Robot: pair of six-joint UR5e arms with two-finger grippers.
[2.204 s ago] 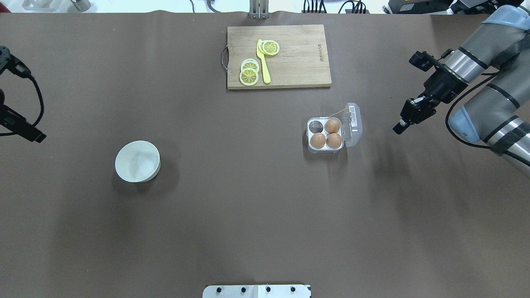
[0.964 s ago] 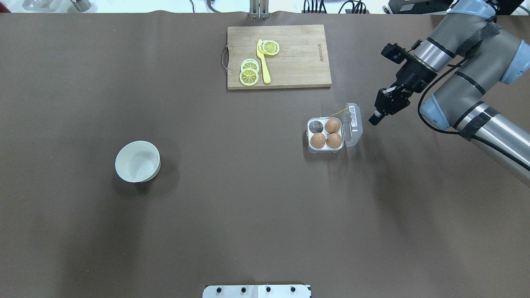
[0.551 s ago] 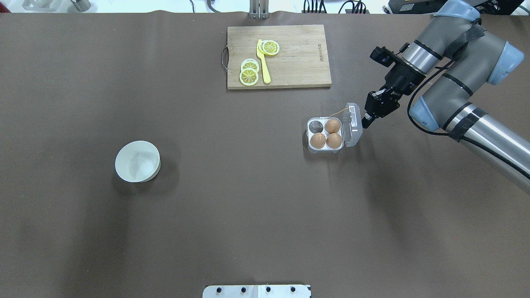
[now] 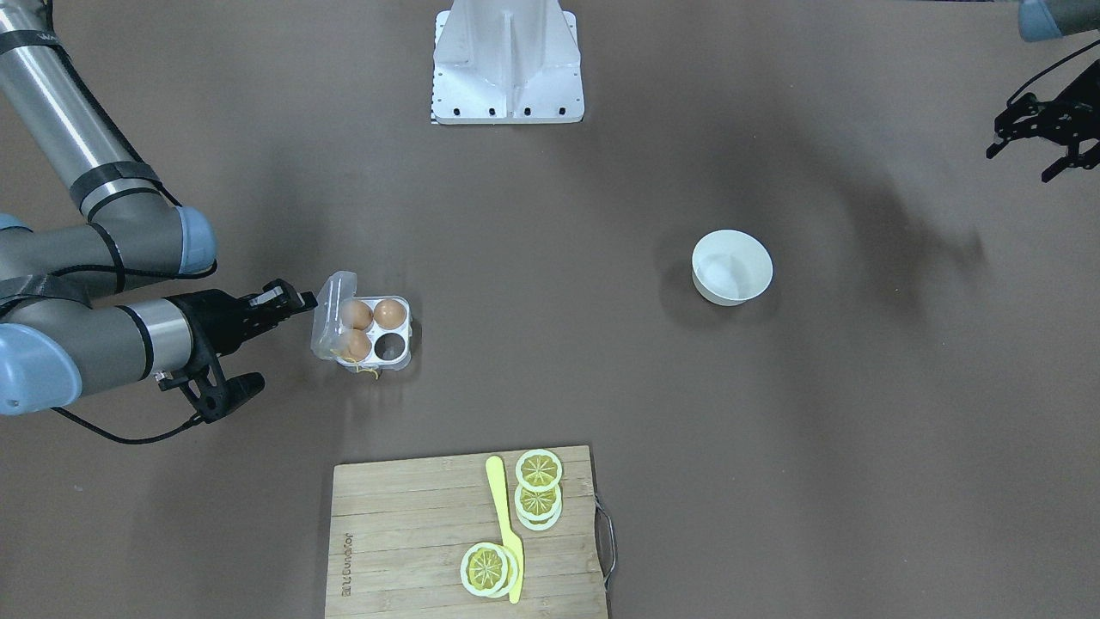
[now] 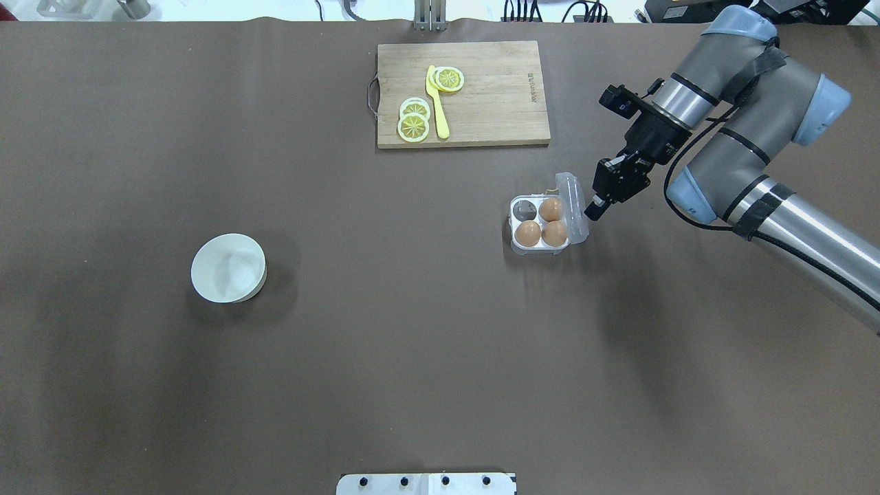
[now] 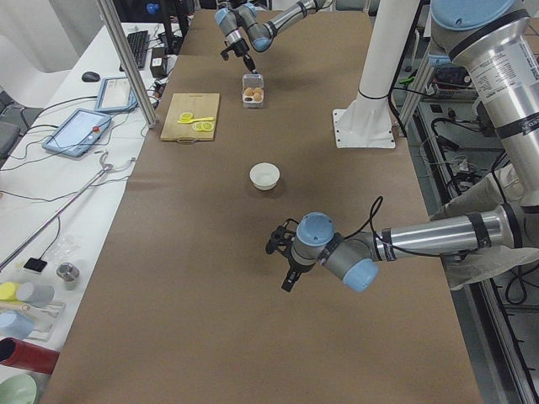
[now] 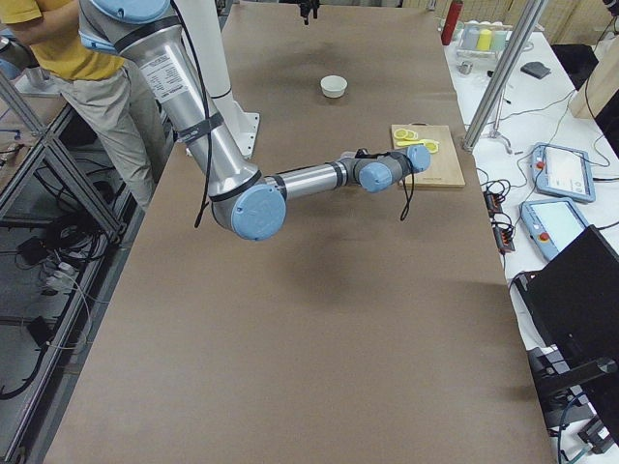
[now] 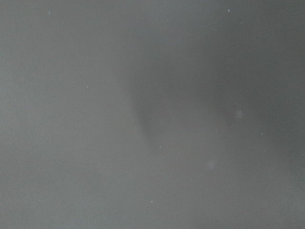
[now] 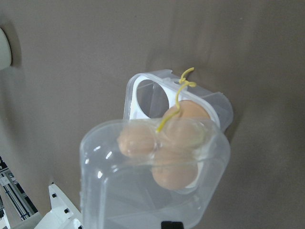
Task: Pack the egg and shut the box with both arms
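Right gripper (image 5: 592,210) at the box (image 5: 526,207) lid, three eggs (image 5: 528,233) inside.

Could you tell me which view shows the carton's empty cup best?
The right wrist view: the empty cup is close and large, past the edge of the raised lid. Overhead and front-facing show it small but uncovered. In exterior left the box is too tiny to tell; the other views miss it.

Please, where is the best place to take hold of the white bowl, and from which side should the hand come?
Grip the bowl by its rim, coming straight down from above, one finger inside the wall and one outside. It stands upright with its mouth open upward and looks empty, and its round body is probably too wide to span.
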